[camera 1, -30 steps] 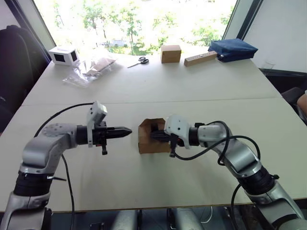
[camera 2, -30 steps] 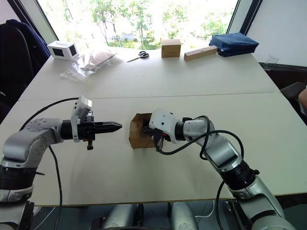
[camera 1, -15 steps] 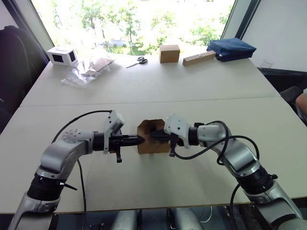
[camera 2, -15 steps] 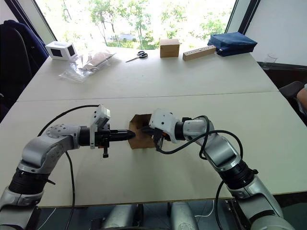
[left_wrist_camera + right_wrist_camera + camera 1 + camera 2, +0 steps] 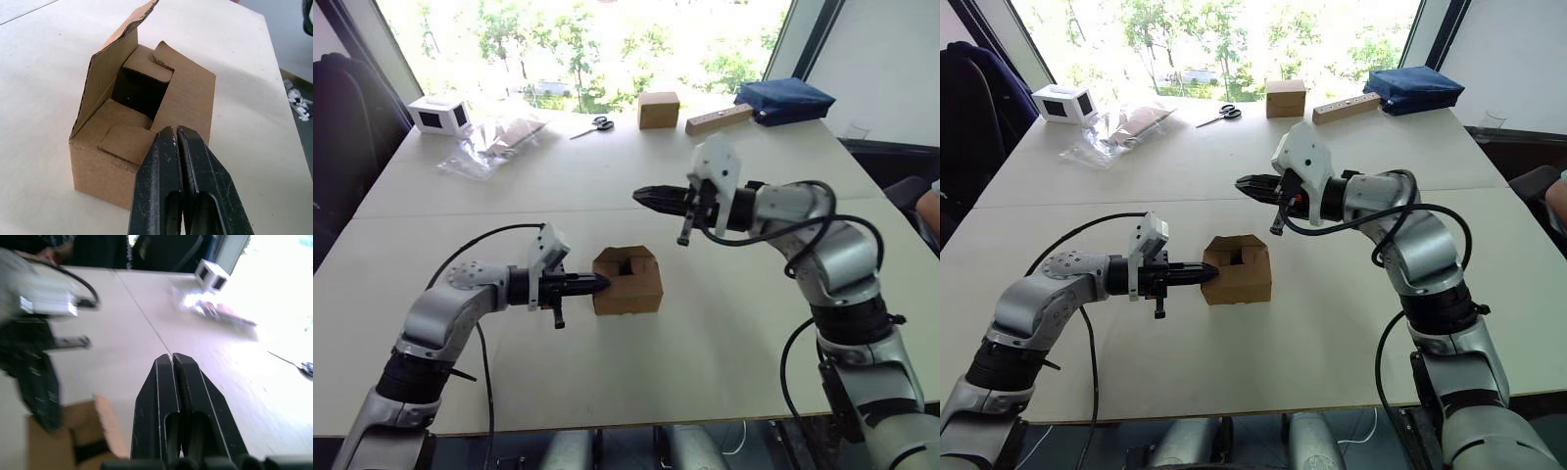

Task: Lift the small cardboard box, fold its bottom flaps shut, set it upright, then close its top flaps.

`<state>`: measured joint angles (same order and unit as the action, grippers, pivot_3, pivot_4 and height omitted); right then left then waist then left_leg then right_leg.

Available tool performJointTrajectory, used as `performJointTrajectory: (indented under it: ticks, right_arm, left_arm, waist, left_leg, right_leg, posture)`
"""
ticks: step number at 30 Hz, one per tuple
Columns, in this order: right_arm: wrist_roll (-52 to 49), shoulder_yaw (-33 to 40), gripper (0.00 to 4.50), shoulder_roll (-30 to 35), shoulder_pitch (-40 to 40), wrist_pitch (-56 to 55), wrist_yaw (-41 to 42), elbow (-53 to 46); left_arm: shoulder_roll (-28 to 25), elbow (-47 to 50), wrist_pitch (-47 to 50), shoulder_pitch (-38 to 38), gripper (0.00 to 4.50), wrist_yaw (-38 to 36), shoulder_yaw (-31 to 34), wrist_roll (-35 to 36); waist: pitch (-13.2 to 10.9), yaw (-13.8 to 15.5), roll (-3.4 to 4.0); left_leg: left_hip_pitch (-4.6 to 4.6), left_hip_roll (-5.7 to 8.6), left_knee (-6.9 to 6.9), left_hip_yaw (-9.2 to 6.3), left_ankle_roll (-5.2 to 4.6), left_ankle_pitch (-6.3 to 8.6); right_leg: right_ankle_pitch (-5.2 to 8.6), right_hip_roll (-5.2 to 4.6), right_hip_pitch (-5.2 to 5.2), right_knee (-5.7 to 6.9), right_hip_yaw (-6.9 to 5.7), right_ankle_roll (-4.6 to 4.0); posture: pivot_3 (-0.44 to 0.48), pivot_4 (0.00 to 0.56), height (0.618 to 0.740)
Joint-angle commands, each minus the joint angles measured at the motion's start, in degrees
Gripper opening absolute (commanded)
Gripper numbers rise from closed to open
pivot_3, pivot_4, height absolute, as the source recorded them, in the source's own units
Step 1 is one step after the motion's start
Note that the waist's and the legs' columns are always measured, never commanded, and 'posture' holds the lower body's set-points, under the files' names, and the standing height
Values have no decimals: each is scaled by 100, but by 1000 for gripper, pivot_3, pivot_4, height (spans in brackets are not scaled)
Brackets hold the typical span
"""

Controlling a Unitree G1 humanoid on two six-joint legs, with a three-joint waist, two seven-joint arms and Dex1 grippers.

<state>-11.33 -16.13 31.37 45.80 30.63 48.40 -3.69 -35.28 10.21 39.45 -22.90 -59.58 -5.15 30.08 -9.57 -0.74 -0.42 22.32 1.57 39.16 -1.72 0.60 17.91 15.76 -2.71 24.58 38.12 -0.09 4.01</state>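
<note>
The small cardboard box [image 5: 628,282] sits on the pale table [image 5: 607,186], well back from the front edge and roughly midway between the two arms, with its upper face partly folded in and a dark square opening left at the centre. In the left wrist view the top flaps [image 5: 146,63] lie at different angles: one long flap stands tilted up along one side, two small rounded tabs are folded inward, and a broad panel slopes down toward the opening. The left gripper [image 5: 599,283] is level with the box and its tips touch the box's left side; its two black fingers [image 5: 161,166] are pressed together with nothing between them. The right gripper [image 5: 642,195] hangs in the air above and beyond the box, well apart from it, pointing toward the robot's left, its fingers [image 5: 161,396] likewise closed against each other and empty. At the far end of the table lie another brown cardboard cube [image 5: 660,109], a long pale wooden block [image 5: 721,118], scissors [image 5: 595,125], a crumpled clear plastic bag [image 5: 489,145], a small white device [image 5: 436,115] and a dark blue bag [image 5: 787,100].
</note>
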Motion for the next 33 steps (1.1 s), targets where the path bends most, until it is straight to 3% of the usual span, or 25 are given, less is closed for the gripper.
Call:
performJointTrajectory:
  ticks: [1, 13, 21, 33]
  right_arm:
    - [501, -363, 0, -60, 205, -387, 74, 192]
    - [226, -437, 0, 120, -727, 85, 663, -1075]
    - [322, -401, 0, 41, -817, 111, 501, -1108]
    - [321, -356, 0, 16, -804, 145, 418, -1152]
  left_arm:
    - [8, 67, -43, -14, 80, 69, 20, -13]
    - [-44, 215, -18, 134, 80, 183, 123, 73]
    - [37, 272, 497, 3, 80, 487, 947, 888]
    - [455, -295, 28, -403, 80, 809, 312, 187]
  waist:
    - [0, 6, 0]
    - [0, 8, 0]
    - [0, 4, 0]
    - [0, 11, 0]
  left_leg:
    - [1, 0, 0, 0, 1, 0]
    - [2, 0, 2, -3, -1, 1]
    - [3, -2, 1, -4, -1, 1]
    - [3, 2, 2, -3, 2, -1]
  right_leg:
    - [0, 0, 1, 1, 0, 0]
    - [0, 0, 1, 0, 0, 0]
    - [0, 0, 3, 0, 0, 0]
    - [0, -1, 0, -2, -1, 0]
  posture:
    - [0, 150, 740]
    - [0, 150, 740]
    - [0, 150, 740]
    - [0, 150, 740]
